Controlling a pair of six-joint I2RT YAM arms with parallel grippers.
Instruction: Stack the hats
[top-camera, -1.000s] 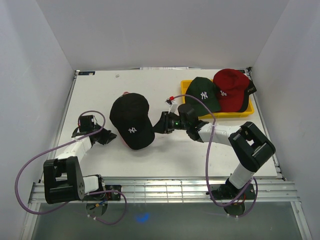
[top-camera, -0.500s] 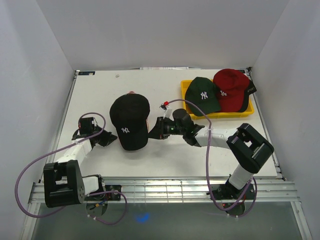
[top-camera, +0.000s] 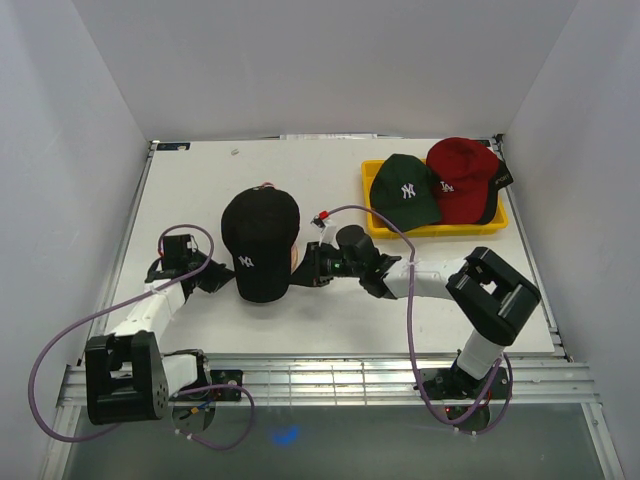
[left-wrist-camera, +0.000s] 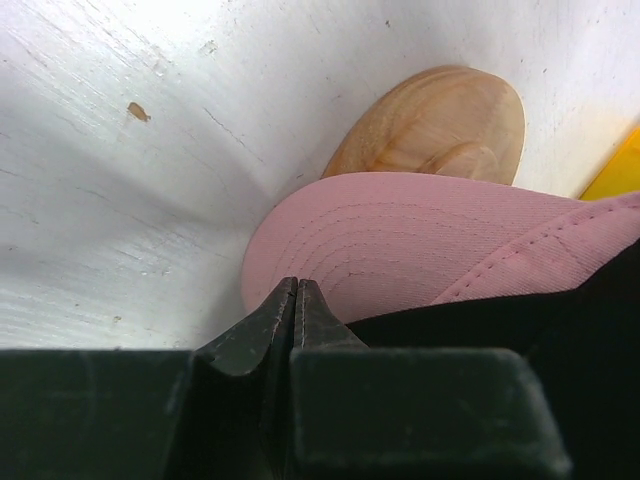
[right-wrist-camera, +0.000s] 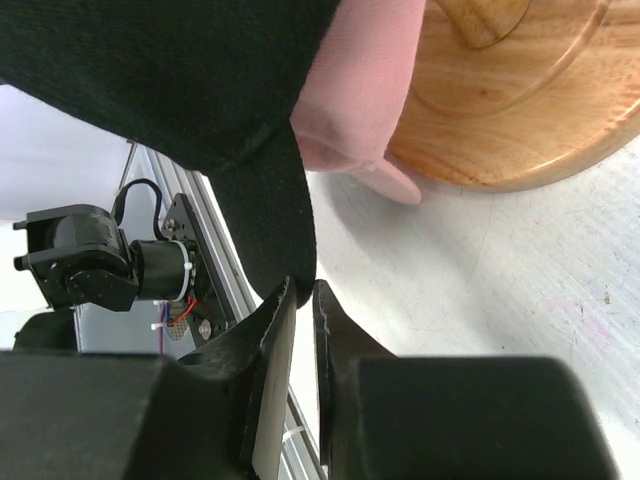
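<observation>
A black cap with a white NY logo (top-camera: 260, 243) sits over a pink cap on the wooden stand, its brim pointing to the near edge. My right gripper (top-camera: 312, 265) is at its right side, shut on the black cap's edge (right-wrist-camera: 285, 220). In the right wrist view the pink cap (right-wrist-camera: 365, 90) hangs under the black one, above the stand's base (right-wrist-camera: 520, 100). My left gripper (top-camera: 215, 280) is shut at the cap's left side. Its tips (left-wrist-camera: 296, 285) are at the pink brim (left-wrist-camera: 400, 250), with nothing visible between them.
A yellow tray (top-camera: 500, 215) at the back right holds a dark green NY cap (top-camera: 405, 190) and a red cap (top-camera: 462, 175) lying on another dark cap (top-camera: 500, 178). The wooden stand (left-wrist-camera: 440, 120) shows behind the pink brim. White walls enclose the table.
My right gripper has moved left with the black cap, which is still over the stand with its brim toward the near edge. My left gripper shifted slightly toward the cap.
</observation>
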